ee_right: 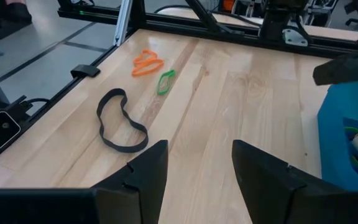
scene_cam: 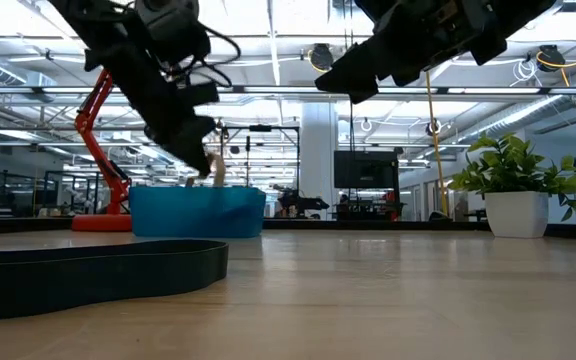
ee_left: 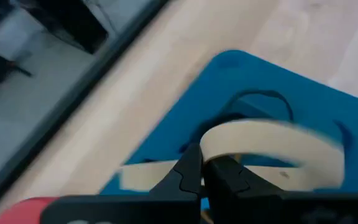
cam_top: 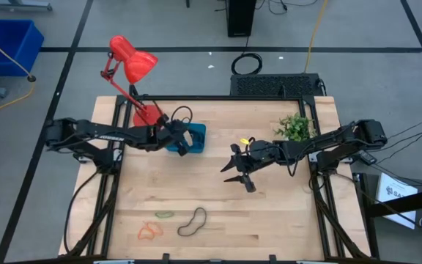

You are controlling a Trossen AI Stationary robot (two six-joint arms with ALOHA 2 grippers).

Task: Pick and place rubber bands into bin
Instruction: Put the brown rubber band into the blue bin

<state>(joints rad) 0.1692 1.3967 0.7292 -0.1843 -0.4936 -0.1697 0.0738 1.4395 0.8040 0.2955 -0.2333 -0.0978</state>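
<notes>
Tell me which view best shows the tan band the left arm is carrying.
Left wrist view: the tan rubber band loops out of the shut jaws, directly over the bin. Low view shows a pale sliver; right wrist view catches a pale bit at the edge; high view shows a pale bit at the left gripper.

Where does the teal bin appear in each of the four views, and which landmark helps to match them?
High view: bin left of centre, under the left gripper.
Low view: bin at left, beside the red lamp.
Left wrist view: bin fills the centre.
Right wrist view: bin at right edge.
Shared landmark: the tan rubber band held above it.

Tan band (ee_left: 272, 140) over teal bin (ee_left: 328, 115)
</notes>
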